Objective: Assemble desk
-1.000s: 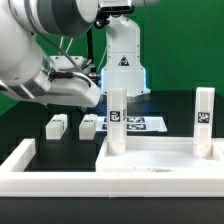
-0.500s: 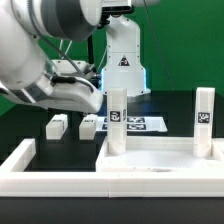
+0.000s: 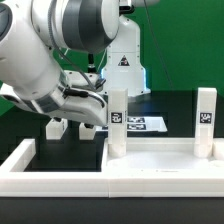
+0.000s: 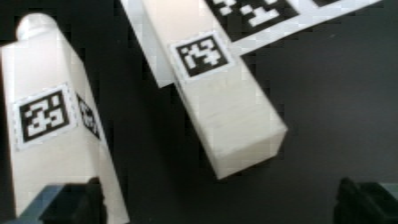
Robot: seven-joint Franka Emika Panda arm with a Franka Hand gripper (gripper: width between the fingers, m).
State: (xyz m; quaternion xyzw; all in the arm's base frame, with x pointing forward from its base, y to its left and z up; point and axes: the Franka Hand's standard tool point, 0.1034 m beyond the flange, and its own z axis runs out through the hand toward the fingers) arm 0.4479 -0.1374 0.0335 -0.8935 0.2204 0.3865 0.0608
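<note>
gripper (image 4: 217,200): jaws spread apart, gripping nothing
leg block (image 4: 226,95): lying flat behind the desk top (image 3: 150,165), below the gripper

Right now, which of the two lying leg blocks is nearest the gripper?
The leg block beside the marker board: it lies centred ahead of the gripper; the other leg block lies aside.

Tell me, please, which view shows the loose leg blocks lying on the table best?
The wrist view: one leg block and its neighbour fill the frame, tags plain. The exterior view shows them small, partly hidden by the arm.
</note>
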